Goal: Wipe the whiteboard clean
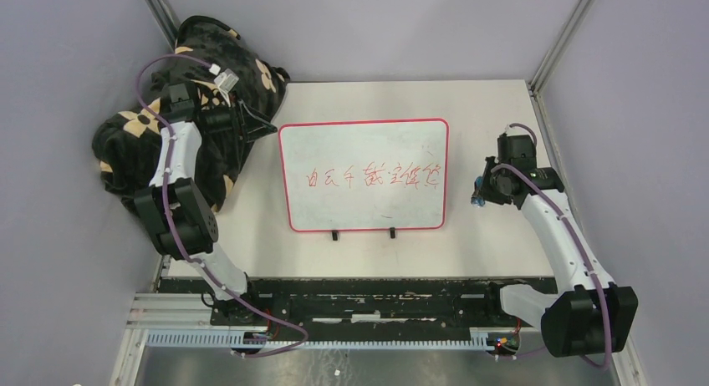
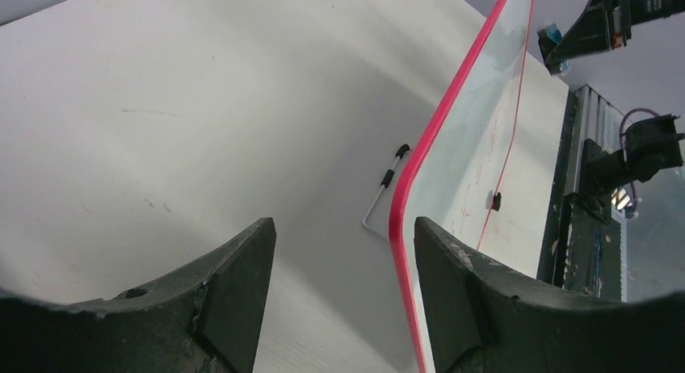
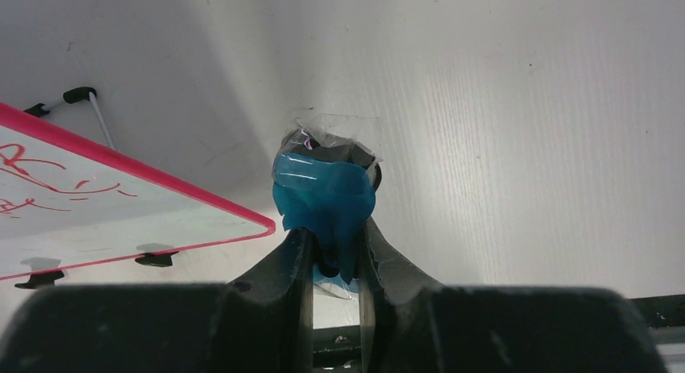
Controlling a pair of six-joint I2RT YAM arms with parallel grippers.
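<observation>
The whiteboard lies mid-table, white with a red-pink rim, with a row of red writing across its middle and two black feet on its near edge. My left gripper is open at the board's far-left corner. In the left wrist view the board's red rim runs between the jaws of the left gripper, close to the right finger. My right gripper hovers just right of the board, shut on a blue plastic-wrapped eraser. The right wrist view shows the gripper beside the board's corner.
A dark cloth with pale flower shapes is bunched at the back left, under the left arm. A thin wire stand sticks out from under the board. A black and metal rail runs along the near edge. Metal posts stand at the back corners.
</observation>
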